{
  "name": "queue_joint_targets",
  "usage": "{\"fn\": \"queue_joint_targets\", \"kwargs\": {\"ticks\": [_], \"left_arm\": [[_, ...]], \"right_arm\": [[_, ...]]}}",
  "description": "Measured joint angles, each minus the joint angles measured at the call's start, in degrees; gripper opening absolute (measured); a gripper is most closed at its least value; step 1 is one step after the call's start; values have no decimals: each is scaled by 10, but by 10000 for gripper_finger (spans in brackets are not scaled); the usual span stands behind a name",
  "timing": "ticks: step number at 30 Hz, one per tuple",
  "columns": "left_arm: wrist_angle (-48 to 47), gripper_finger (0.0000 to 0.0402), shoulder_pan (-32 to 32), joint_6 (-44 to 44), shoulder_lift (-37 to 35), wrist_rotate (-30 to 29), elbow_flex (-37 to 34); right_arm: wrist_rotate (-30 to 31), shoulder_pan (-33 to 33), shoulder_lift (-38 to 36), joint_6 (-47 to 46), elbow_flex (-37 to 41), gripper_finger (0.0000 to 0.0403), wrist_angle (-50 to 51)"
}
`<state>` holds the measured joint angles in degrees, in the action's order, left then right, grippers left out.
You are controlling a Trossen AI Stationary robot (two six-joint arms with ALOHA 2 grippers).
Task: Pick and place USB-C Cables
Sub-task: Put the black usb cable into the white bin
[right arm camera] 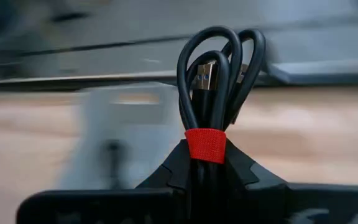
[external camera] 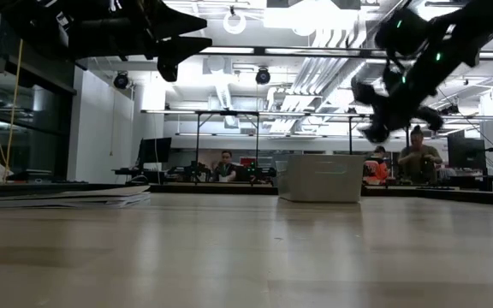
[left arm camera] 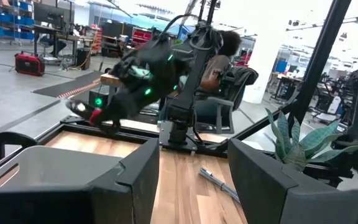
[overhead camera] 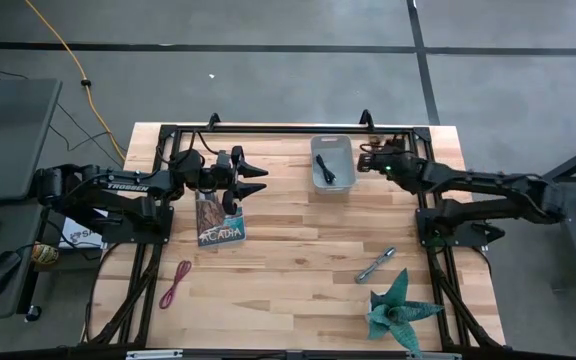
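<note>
The red-and-black cable (right arm camera: pixel 219 81), a black coil bound by a red strap, is in my right gripper (overhead camera: pixel 366 158), which is shut on it. That gripper hovers just right of the grey bin (overhead camera: pixel 333 150). A black cable (overhead camera: pixel 326 171) lies inside the bin. The maroon-pink cable (overhead camera: pixel 175 284) lies flat on the table near the left front. My left gripper (overhead camera: pixel 260 180) is open and touches nothing. It is raised over the far end of the book (overhead camera: pixel 219 222) and points toward the bin. My right gripper pinches the red-and-black cable between its two fingers at the red strap (right arm camera: pixel 205 146). The coil's loops (right arm camera: pixel 210 50) and a plug stick out past the fingertips. The fingers point toward the table's far edge, slanting down, and the cable is lifted clear of the table.
A metal tool (overhead camera: pixel 375 265) lies right of centre and a teal plant-like object (overhead camera: pixel 400 310) sits at the near right. A black frame (overhead camera: pixel 288 130) runs along the far edge. People sit at desks (external camera: pixel 418 158) beyond the table. There is bare wood (overhead camera: pixel 298 250) mid-table.
</note>
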<state>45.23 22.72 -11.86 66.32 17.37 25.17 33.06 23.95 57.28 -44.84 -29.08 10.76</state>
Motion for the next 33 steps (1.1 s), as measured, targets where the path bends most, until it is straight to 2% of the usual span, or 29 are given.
{"fn": "queue_joint_targets", "kwargs": {"ticks": [4, 9, 15, 22, 29, 31, 33], "left_arm": [[0, 170, 0, 0, 0, 0, 0], [2, 170, 0, -1, 0, 0, 0], [4, 170, 0, 0, 0, 0, 0], [9, 170, 0, 14, 0, 0, 0], [8, 170, -5, 18, 0, 0, 0], [8, 170, -7, 31, 0, 0, 0], [8, 170, -8, 39, 0, 0, 0]], "right_arm": [[-61, -31, -36, 125, 0, 29, -104], [-146, -69, -37, 268, 0, 29, -237], [-218, -102, -12, 348, -1, 30, -346], [-222, -136, 23, 420, -1, 30, -403], [-223, -126, 23, 423, -1, 30, -415], [-203, -121, 27, 420, -1, 30, -407], [-145, -119, 37, 405, -1, 30, -379]]}}
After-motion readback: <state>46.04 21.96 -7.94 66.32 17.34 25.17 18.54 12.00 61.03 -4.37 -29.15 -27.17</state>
